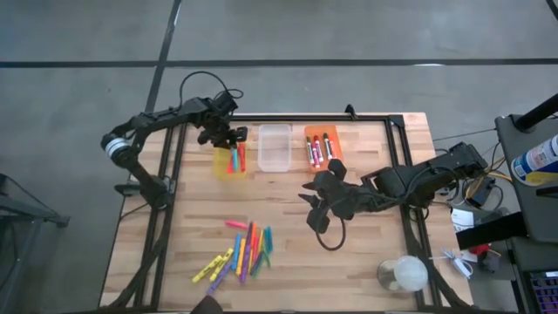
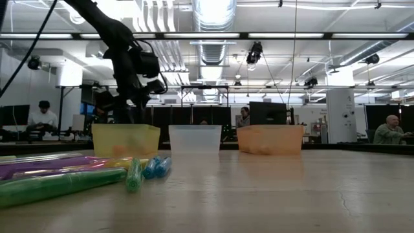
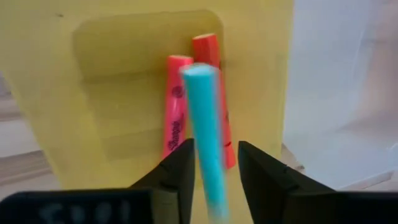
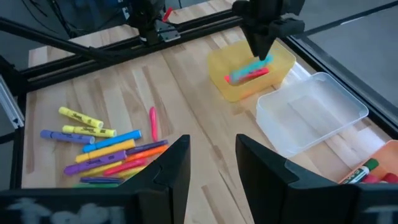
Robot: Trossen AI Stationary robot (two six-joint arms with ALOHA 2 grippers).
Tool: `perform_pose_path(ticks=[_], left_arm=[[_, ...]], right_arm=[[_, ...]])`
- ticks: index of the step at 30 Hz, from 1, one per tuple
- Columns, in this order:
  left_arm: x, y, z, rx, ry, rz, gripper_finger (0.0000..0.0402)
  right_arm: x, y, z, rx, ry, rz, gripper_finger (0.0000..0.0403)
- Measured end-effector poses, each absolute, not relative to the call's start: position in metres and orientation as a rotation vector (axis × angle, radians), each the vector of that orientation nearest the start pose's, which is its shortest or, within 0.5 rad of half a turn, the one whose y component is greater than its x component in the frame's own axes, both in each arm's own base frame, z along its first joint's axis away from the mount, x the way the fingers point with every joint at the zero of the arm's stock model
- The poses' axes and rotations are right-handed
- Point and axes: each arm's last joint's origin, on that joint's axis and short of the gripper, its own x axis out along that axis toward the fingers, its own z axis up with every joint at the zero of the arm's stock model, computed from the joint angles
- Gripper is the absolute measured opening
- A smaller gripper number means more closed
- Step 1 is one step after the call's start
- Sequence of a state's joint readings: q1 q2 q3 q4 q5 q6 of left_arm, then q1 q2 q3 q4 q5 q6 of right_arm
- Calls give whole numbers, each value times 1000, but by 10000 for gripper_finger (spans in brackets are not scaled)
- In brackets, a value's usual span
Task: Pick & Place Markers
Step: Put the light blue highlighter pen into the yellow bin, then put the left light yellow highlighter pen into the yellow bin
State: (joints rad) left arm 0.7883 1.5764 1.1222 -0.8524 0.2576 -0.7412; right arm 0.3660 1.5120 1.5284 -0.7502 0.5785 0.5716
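My left gripper (image 3: 217, 168) hovers open above the yellow bin (image 1: 228, 163) at the table's far left, fingers pointing down. A turquoise marker (image 3: 204, 118) stands blurred between its fingers. In the right wrist view this marker (image 4: 252, 66) slants down from the left gripper (image 4: 261, 50) into the bin. Two red markers (image 3: 177, 106) lie on the bin's floor. A pile of coloured markers (image 1: 240, 253) lies on the table near the near edge, a pink one (image 1: 235, 224) just beyond it. My right gripper (image 1: 312, 202) waits open over the table's middle, touching nothing. My left gripper has the turquoise marker between its fingers, which come from above and lie across it. A gap shows between the marker and one finger (image 3: 261, 174). Whether the other finger (image 3: 180, 168) touches it, I cannot tell. The marker tilts, its lower end inside the yellow bin.
A clear bin (image 1: 274, 146) and an orange bin (image 1: 323, 148) holding white-bodied markers stand right of the yellow one along the far edge. A clear round container (image 1: 403, 275) sits at the near right corner. People sit in the room beyond the table.
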Motion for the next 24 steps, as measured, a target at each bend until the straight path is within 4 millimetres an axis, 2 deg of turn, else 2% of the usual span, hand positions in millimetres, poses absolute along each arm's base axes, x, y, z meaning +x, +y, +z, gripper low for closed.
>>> perform_pose_path(ticks=[7,11,14,17,24], left_arm=[[209,198,233,-1260,962,864,152],[203,177,254,-1198,972,819,153],[200,147,271,-1122,992,792,153],[199,107,286,-1042,987,770,154],[189,13,303,-1060,956,640,154]], right_arm=[[302,98,369,215,570,-379,121],[301,98,369,215,570,-379,121],[301,98,369,216,570,-379,121],[301,98,369,216,569,-379,121],[302,98,369,218,568,-382,121]])
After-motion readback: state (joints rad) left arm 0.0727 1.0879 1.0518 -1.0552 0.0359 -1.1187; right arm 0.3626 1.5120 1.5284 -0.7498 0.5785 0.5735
